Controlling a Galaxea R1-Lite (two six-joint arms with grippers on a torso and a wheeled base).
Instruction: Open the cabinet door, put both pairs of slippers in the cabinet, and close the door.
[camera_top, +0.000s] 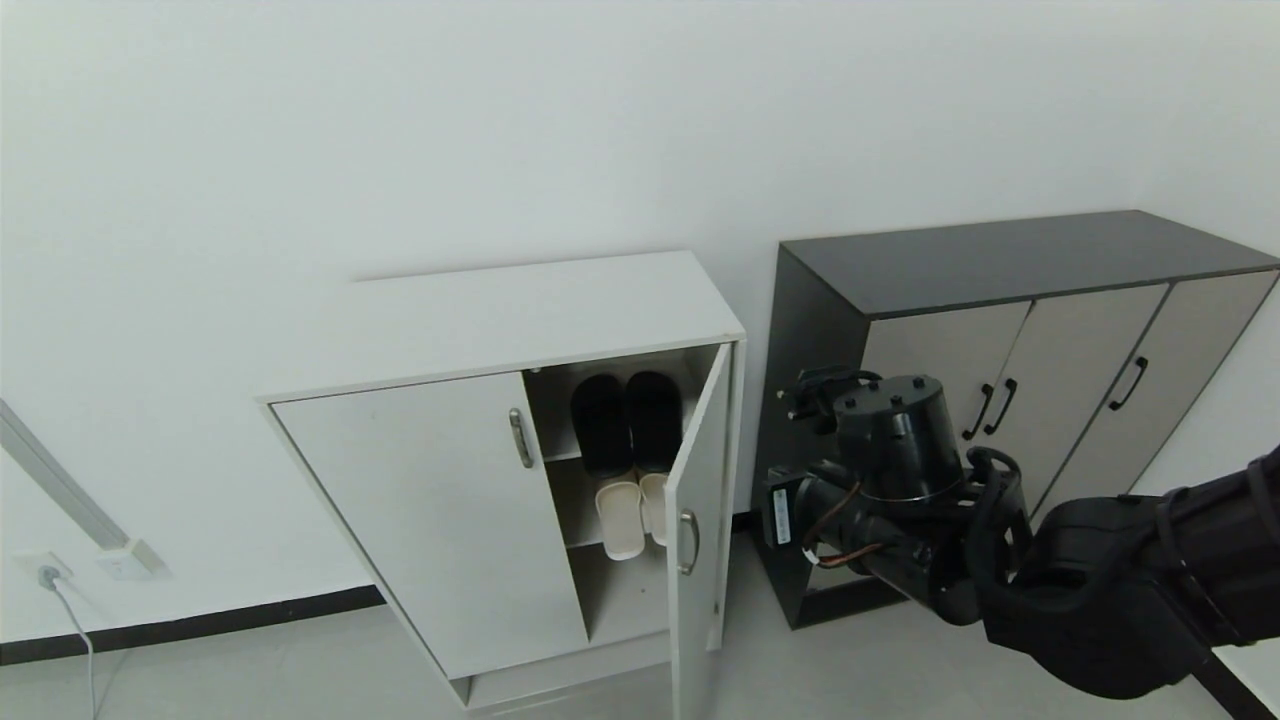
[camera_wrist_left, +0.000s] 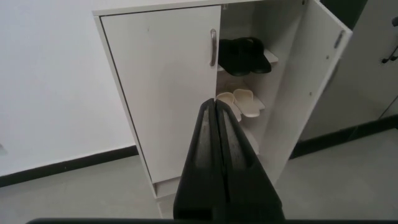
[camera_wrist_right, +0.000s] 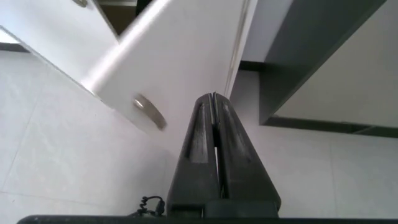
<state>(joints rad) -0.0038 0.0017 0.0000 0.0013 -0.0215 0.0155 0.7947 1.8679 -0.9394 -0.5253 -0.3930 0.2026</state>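
Cabinet door (camera_top: 700, 470) stands open at three o'clock of the shelved black slippers (camera_top: 628, 420), with the white slippers (camera_top: 628, 515) at six o'clock. The door is probably a light, stiff panel, best pushed near the handle (camera_top: 688, 542). Right pincer (camera_wrist_right: 214, 99) and left pincer (camera_wrist_left: 216, 106) are closed and empty.

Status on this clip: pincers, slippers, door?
Both shut, empty: left pincer, right pincer. Black slippers, white slippers shelved in cabinet. Door open, right pincer facing it; swing path looks clear.
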